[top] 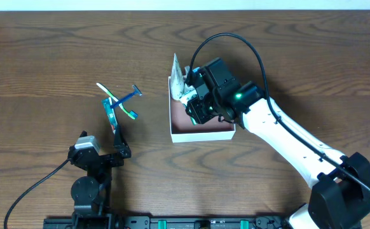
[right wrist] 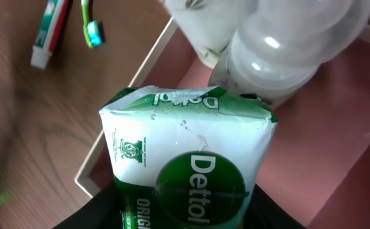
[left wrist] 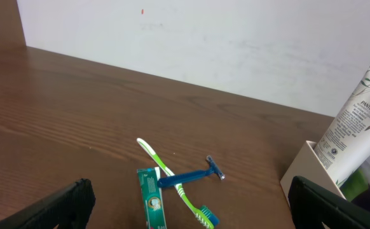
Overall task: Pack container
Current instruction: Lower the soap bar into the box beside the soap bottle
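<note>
Packing well under way, by the look of it. Find the container (top: 201,135) just right of centre in the overhead view, lying flat on the wooden table (top: 58,51) with its top open and pinkish floor showing. Already holds a white Pantene tube (top: 178,75), leaning out over the upper-left corner, and a clear plastic bottle (right wrist: 287,44) close beside it.

Hovering over the box's left half with the right gripper (top: 194,108), closed on the lower end of a green-and-white Dettol soap pack (right wrist: 188,165). Cannot tell whether the pack touches the floor yet.

Nothing in the left gripper (top: 120,151), at the lower left of the overhead view, spread wide and well apart from the box. Up-frame of it, left of the box on bare wood: a green toothbrush (left wrist: 161,165) with a blue razor (left wrist: 188,177) crossed over it and a toothpaste tube (left wrist: 150,197) touching alongside.

Judging the box:
- Probably very light, so apt to skid on the smooth wood or tip if pressed down on one rim.
- Thin card walls, likely to buckle under a hard pinch.
- Best left ungrasped, with items lowered straight down onto the floor, away from the walls.
- If shifting is needed, pinch one wall mid-side, fingers astride the rim, on the lower or right side away from the leaning tube
</note>
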